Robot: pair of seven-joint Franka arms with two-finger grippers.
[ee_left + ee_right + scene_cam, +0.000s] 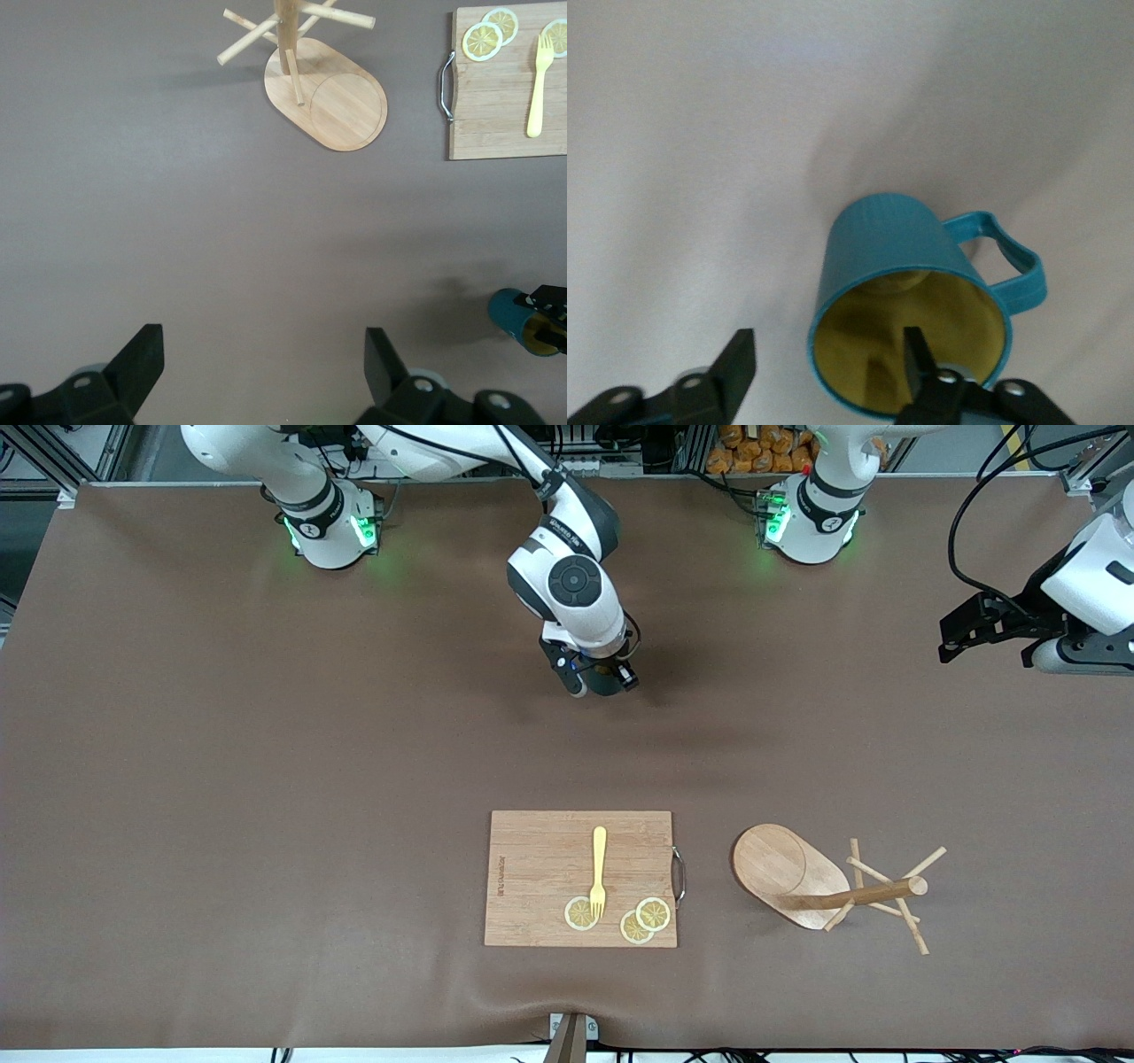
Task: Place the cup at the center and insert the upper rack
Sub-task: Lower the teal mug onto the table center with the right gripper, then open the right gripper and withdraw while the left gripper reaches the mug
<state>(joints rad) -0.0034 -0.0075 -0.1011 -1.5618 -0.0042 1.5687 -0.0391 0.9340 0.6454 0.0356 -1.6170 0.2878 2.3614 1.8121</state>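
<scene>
The cup [895, 257], a dark teal ribbed mug with a yellowish inside, stands upright on the brown table under my right gripper [829, 345]. That gripper [602, 682] is open. One finger hangs inside the cup's mouth, the other outside the wall, and neither touches the cup. The cup [523, 320] also shows in the left wrist view. The upper rack [797, 881], a light wooden mug tree, sits nearer the front camera, toward the left arm's end, and its oval base [341, 93] looks flat on the table. My left gripper [952, 642] waits open and empty over the table.
A wooden cutting board [540, 868] lies beside the mug tree, nearer the front camera than the cup. It carries a yellow fork [599, 872] and three lemon slices [653, 913]. A metal handle [679, 875] sits on the board's edge toward the mug tree.
</scene>
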